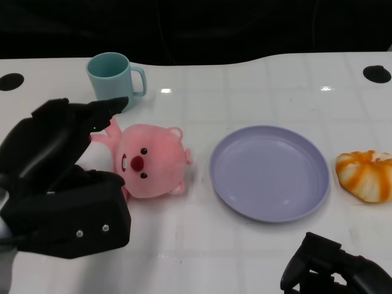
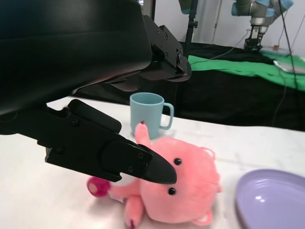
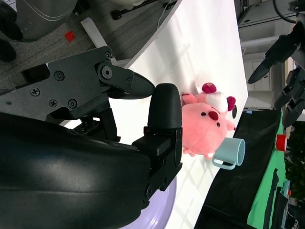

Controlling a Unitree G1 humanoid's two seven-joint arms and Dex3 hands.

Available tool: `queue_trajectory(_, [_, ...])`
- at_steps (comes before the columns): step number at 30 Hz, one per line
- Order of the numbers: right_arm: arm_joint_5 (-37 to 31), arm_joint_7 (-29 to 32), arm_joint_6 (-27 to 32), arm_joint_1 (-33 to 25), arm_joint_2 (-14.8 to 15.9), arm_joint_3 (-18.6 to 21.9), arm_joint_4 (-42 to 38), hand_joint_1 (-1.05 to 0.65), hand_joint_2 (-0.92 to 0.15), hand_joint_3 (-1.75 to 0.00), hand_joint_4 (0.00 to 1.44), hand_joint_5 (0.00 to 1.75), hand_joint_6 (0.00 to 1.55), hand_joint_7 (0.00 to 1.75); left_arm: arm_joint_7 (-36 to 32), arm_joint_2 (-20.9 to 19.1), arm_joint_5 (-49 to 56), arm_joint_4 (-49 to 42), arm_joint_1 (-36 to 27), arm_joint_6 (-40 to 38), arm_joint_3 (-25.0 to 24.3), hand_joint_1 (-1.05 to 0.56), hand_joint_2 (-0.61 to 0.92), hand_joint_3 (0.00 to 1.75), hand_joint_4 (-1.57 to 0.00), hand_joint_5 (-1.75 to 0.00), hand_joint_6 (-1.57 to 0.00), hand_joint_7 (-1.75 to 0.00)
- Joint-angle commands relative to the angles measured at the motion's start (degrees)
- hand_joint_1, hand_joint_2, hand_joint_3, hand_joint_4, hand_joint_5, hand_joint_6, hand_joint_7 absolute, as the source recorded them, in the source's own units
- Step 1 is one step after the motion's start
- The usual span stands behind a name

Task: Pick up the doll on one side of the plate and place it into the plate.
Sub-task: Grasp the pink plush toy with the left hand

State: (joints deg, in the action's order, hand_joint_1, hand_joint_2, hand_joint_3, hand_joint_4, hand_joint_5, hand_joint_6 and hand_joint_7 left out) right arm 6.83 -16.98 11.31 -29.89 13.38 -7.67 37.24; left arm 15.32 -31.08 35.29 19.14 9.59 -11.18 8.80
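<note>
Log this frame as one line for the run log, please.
stage: reaching | left hand open over pink doll, not gripping | right hand idle | plate empty | doll left of plate

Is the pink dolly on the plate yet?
Not yet. The pink doll lies on the table beside the purple plate, which holds nothing. The left hand is open above the doll, not gripping. Left to do: grab, lift, put it in. The right hand waits low.
</note>
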Motion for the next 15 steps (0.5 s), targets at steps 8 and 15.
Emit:
queue_trajectory(8, [0.2, 0.1, -1.1, -1.0, 0.4, 0.1, 0.6, -0.18, -0.77, -0.80, 0.67, 1.75, 0.45, 1.70, 7.2, -3.2, 10.8, -13.4, 11.2, 0.9, 8.0, -0.73, 0.91, 0.02, 0.00, -0.21, -0.18, -0.01])
queue_trajectory(15, [0.3, -0.1, -1.3, -1.7, 0.6, 0.3, 1.0, -0.19, -0.76, -0.81, 0.67, 1.75, 0.45, 1.70, 7.6, -1.7, 13.0, -22.3, 15.8, 2.2, 11.7, -0.74, 0.92, 0.01, -0.01, -0.22, -0.19, -0.01])
